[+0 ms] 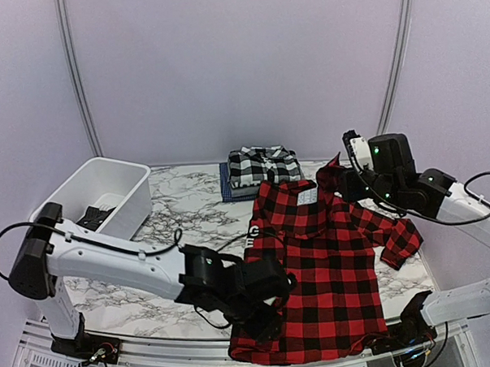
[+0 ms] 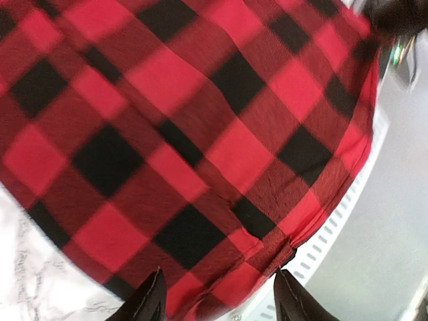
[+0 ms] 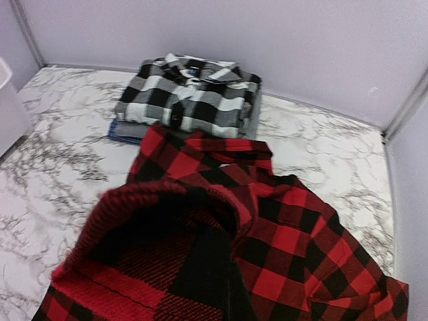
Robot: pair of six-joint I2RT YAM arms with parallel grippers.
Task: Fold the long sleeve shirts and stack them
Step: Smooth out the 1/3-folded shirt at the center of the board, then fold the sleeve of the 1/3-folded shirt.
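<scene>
**Red check shirt spread flat, one shoulder lifted**

Nearest to us, the left jaws hang wide open over the near left hem of the red-and-black shirt point(image 1: 330, 269). Their dark fingertips point(image 2: 150, 304) stand well apart and grip nothing. We cannot tell whether they touch the cloth. The shirt lies spread on the marble table point(image 1: 181, 211), collar at the far end. Farther on, the right jaws are clamped on a fold by its right-hand shoulder, which rises to them in a peak. In the right wrist view we see bunched cloth hiding the fingers. Beyond, near the back wall, the black-and-white plaid shirt point(image 1: 263, 164) sits folded on a blue shirt point(image 1: 226, 188). The white tub point(image 1: 90, 186) stands at far left.
</scene>
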